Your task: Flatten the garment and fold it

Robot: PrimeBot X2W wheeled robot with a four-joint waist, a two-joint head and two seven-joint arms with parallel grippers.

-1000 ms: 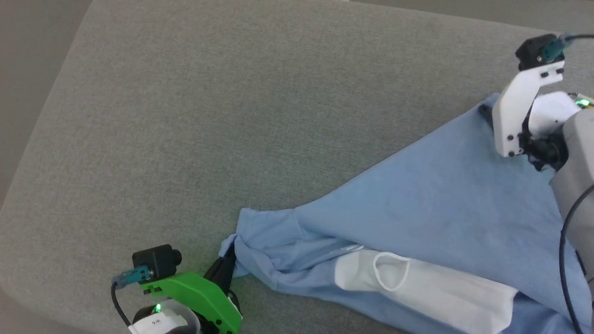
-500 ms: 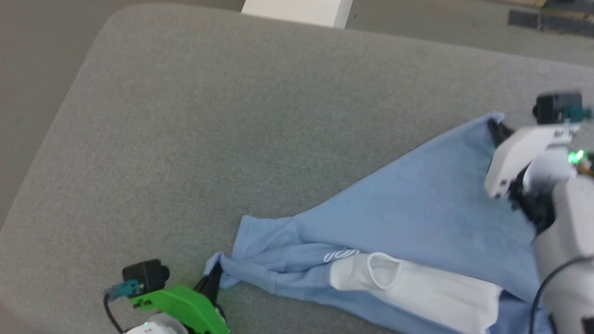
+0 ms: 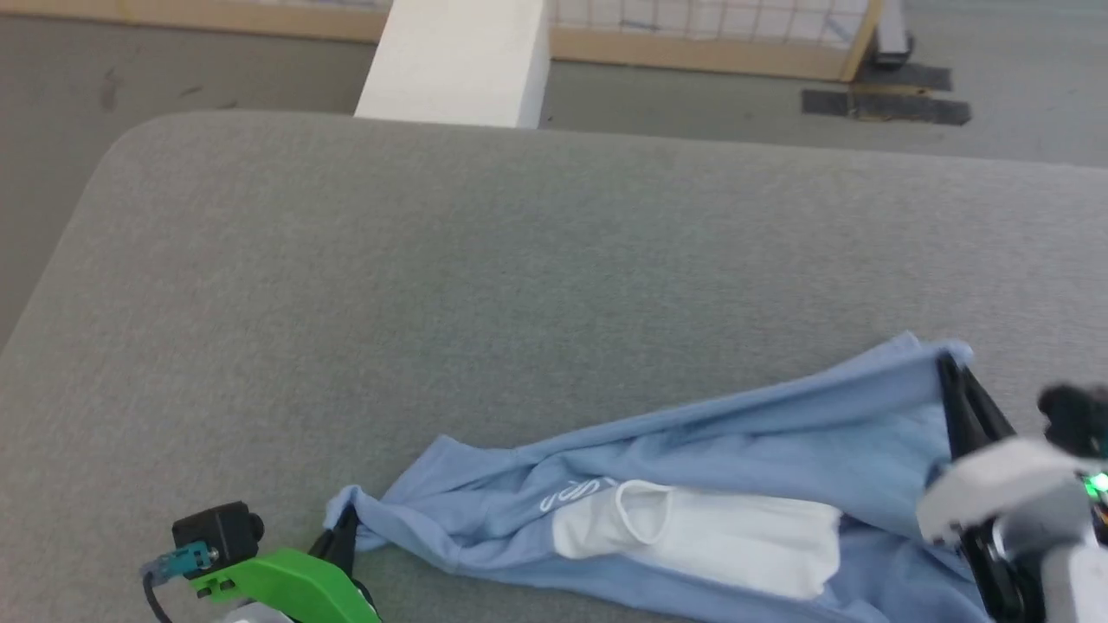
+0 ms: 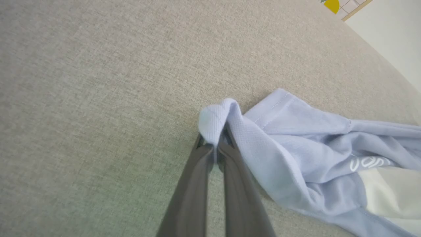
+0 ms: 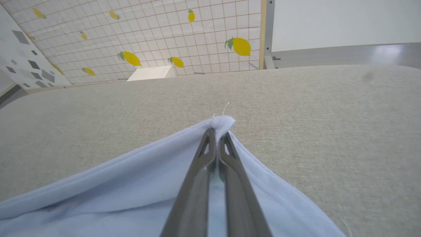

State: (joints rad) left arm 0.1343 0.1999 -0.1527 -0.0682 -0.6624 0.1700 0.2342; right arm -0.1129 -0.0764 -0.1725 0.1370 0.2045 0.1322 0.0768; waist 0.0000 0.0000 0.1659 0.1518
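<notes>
We have the garment (image 3: pixel 762 424) lying along the near side of the grey padded surface (image 3: pixel 519 260), from about the middle over to the right, bunched into a long ridge rather than spread, with its white panel (image 3: pixel 718 541) and the small script lettering (image 3: pixel 576 493) turned up towards us. Our left gripper (image 4: pixel 215 148) is clamped on a small fold of blue knit at the cloth's left end, the fabric humped over the fingertips; our right gripper (image 5: pixel 217 133) is pinched tight on a hemmed corner at the far right end, a tuft of cloth poking past its tips. We judge that two opposite ends are held so that drawing the arms apart can pull the slack out of the middle, which sags in folds between them. The pinches sit right at the edges, which gives the widest span but little cloth in the jaws, so a hard tug might slip a corner free. The broad stretch of surface beyond the shirt looks like the place to lay it flat; flattening is not yet done, and folding comes after
</notes>
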